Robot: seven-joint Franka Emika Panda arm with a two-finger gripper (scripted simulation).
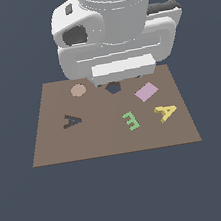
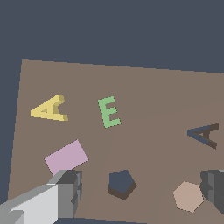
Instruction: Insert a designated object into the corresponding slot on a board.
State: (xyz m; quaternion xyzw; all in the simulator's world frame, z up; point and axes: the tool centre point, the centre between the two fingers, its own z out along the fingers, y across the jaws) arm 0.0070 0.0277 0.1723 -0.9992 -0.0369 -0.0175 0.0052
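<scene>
While nothing is held between them, the two fingers of the pincer (image 2: 142,192) are seen spread wide in the wrist view, one grey finger (image 2: 70,192) at one lower corner of the picture and the other (image 2: 214,190) at the opposite edge. Between the fingers, on the brown board (image 2: 144,87), a dark blue pentagon recess (image 2: 121,183) and a pale tan hexagon (image 2: 188,196) are framed; whether the hexagon is a raised block or a flat inlay cannot be told for certain. In the exterior view the pincer itself is hidden behind the white arm body (image 1: 115,31), which is hung over the far edge of the board (image 1: 112,142), with the pentagon recess (image 1: 113,88) just beneath it and the hexagon (image 1: 78,90) beside it, towards the exterior view's left.

Just beside the first finger a pink rectangular block (image 2: 66,157) is laid flat. Farther out, a green letter E block (image 2: 109,112) is found near the middle of the board. The yellow letter A block (image 2: 49,109) is seen lying flat on the board, untouched, near the board's edge at the exterior view's right (image 1: 165,112), with the green E (image 1: 131,120) close beside it and the pink block (image 1: 146,91) behind it. The dark A-shaped slot (image 1: 72,120) is set well apart from it, towards the exterior view's left, and is seen unfilled in the wrist view (image 2: 204,134).
</scene>
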